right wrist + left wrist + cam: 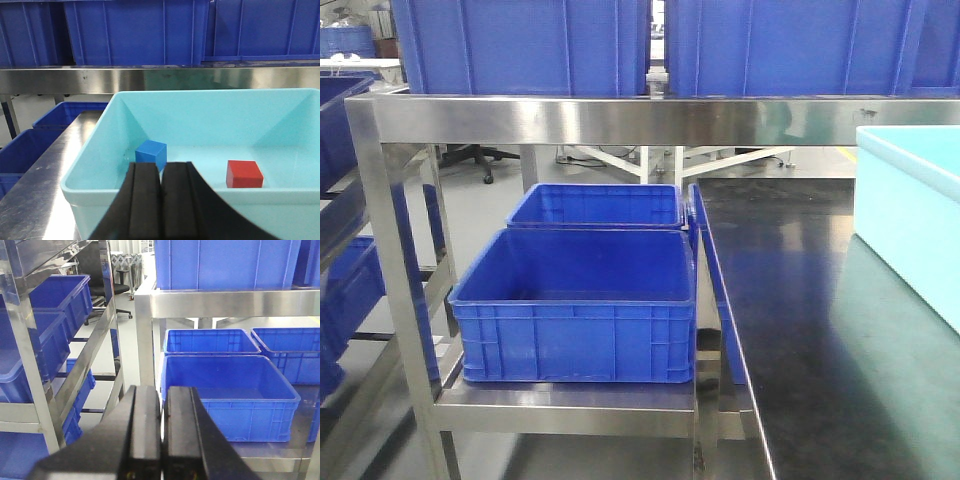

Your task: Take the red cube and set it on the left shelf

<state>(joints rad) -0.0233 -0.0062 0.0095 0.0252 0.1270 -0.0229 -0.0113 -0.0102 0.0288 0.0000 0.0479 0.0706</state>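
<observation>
The small red plain cube (244,173) sits flat on the floor of the pale turquoise plastic tub (210,117), right of a small blue cube (151,155). One face is turned almost straight at the right wrist camera, and its sides look equal. The right gripper (161,175) and the left gripper (163,400) both have their jaws pressed together, holding nothing. The left gripper faces the steel left shelf (620,118).

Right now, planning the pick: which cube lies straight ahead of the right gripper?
The blue cube, dead ahead; the red cube sits off to the right.

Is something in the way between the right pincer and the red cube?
Yes: the near wall of the turquoise tub stands between the right pincer and the red cube. The blue cube sits aside, not between them.
</observation>
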